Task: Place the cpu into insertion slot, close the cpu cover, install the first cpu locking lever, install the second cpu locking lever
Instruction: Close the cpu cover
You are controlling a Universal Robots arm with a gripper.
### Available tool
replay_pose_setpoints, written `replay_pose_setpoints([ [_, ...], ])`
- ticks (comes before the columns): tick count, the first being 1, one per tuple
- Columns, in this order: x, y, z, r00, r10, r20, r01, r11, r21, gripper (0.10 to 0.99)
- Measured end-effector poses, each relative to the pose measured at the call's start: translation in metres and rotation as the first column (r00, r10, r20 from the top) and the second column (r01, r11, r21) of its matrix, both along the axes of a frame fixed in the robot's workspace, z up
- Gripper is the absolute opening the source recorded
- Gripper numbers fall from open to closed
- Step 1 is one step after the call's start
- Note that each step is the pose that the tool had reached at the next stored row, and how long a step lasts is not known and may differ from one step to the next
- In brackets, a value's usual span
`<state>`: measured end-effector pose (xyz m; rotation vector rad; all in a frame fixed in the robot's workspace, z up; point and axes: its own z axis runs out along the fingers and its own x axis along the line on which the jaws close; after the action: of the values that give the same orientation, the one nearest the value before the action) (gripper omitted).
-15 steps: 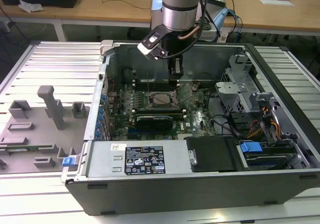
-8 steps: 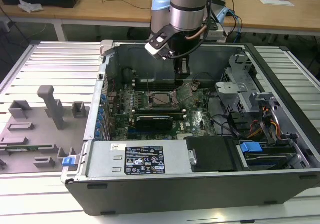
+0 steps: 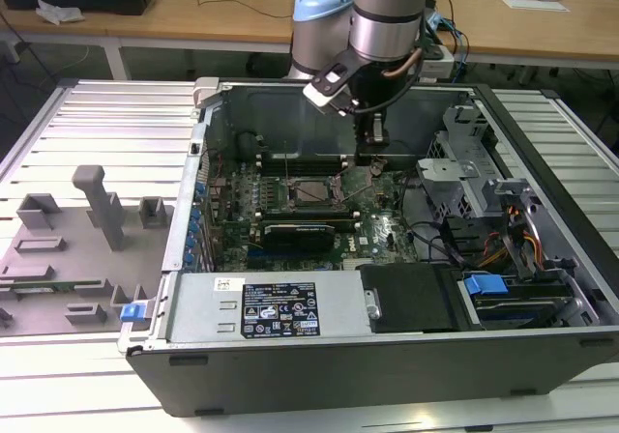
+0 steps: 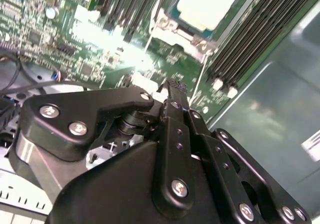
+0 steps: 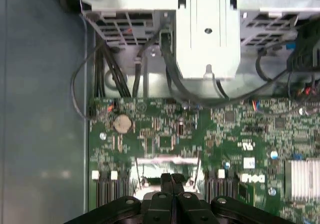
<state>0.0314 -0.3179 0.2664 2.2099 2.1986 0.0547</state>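
Exterior view: a big open computer case [image 3: 542, 259] sits on a ribbed metal table [image 3: 106, 133]. The arm [image 3: 387, 17] reaches down into the case from the far side.
Hand: the gripper [image 3: 372, 143] hangs low over the green board [image 3: 387, 230]. It is a little to the exterior view's right of the socket.
Grip: in the first wrist view the gripper [image 5: 172, 178] has its two black fingers [image 5: 165, 181] pressed tight together. In the second wrist view the gripper [image 4: 172, 86] looks the same. It has hold of nothing.
Chip: the cpu [image 4: 207, 4] lies flat in the socket with its pale top up. It is near the fingertips but not touching them. In the exterior view the cpu [image 3: 314, 193] is in the middle of the board.
Lid: the cpu cover [image 4: 172, 31] is the shiny metal frame around the chip. I cannot tell if it is pushed all the way down.
Card: a long black card [image 3: 300, 232] lies just beside the socket, on the near side.
Battery: a round silver battery [image 5: 122, 124] sits on the board.
Tray: a grey tray [image 3: 58, 259] with blocks lies on the table, at the exterior view's left of the case.
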Motion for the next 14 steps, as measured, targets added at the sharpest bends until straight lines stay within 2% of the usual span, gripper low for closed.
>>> replay_pose_setpoints([
  [3, 0.0152, 0.0000, -0.0001, 1.0000, 0.000, 0.0000, 0.000, 1.0000, 0.000, 0.106],
  [10, 0.0275, 0.0000, -0.0029, 1.0000, 0.000, 0.0000, 0.000, 1.0000, 0.000, 0.106],
  [14, 0.0300, 0.0000, -0.0101, 1.0000, 0.000, 0.0000, 0.000, 1.0000, 0.000, 0.106],
])
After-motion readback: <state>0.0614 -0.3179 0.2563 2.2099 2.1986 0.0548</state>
